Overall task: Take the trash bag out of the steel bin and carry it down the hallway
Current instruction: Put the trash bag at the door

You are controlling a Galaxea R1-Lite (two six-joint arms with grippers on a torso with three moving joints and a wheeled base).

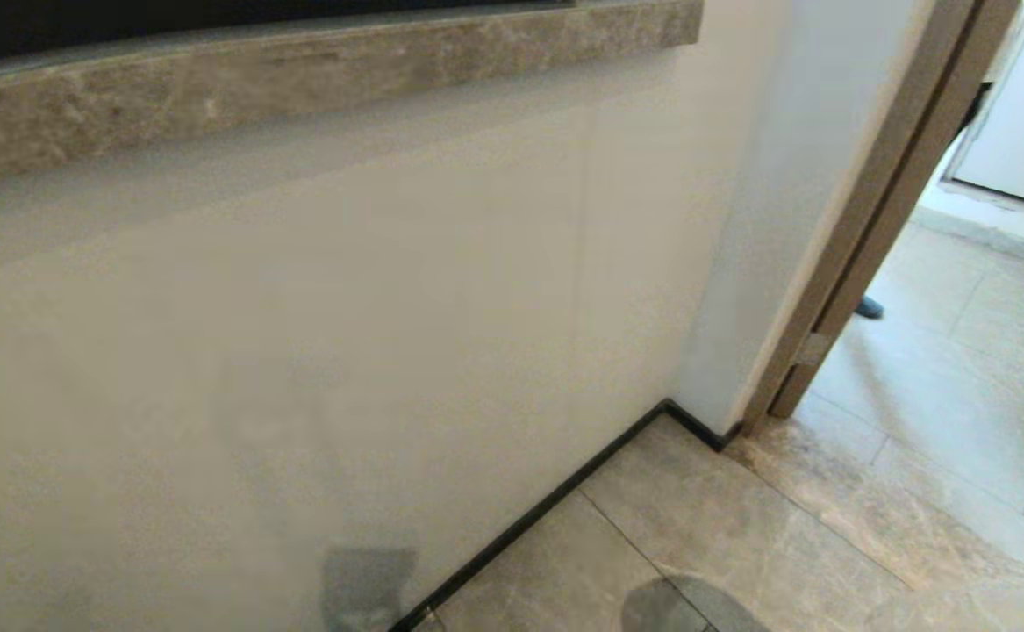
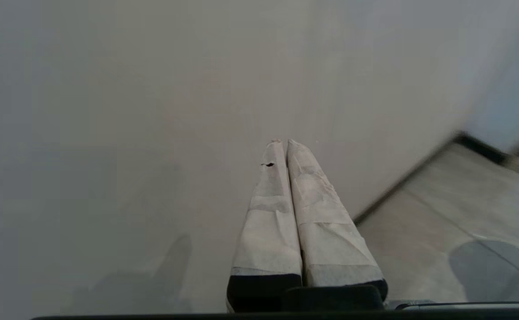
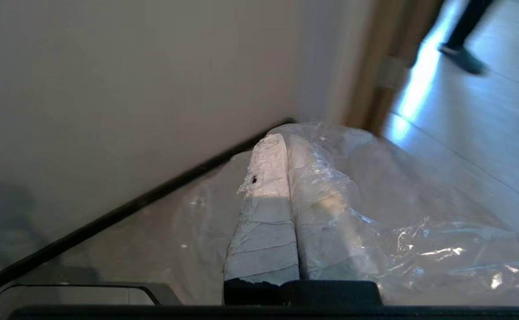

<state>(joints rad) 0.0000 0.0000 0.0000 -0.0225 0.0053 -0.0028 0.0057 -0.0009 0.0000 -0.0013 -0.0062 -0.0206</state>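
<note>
In the right wrist view my right gripper (image 3: 286,138) has its taped fingers pressed together on the trash bag (image 3: 412,240). The thin, crinkled, translucent plastic drapes over one finger and spreads out past it above the floor. My left gripper (image 2: 283,142) is shut with nothing in it and points at a plain pale wall (image 2: 152,111). Neither gripper shows in the head view. The steel bin is out of view. The hallway (image 1: 941,395), with large grey-beige floor tiles, opens at the right.
A pale wall (image 1: 345,307) with a stone ledge (image 1: 301,79) and black skirting (image 1: 547,509) stands close in front. A brown door frame (image 1: 880,202) borders the opening at the right. A person's leg and shoe (image 3: 461,58) are on the tiles beyond it.
</note>
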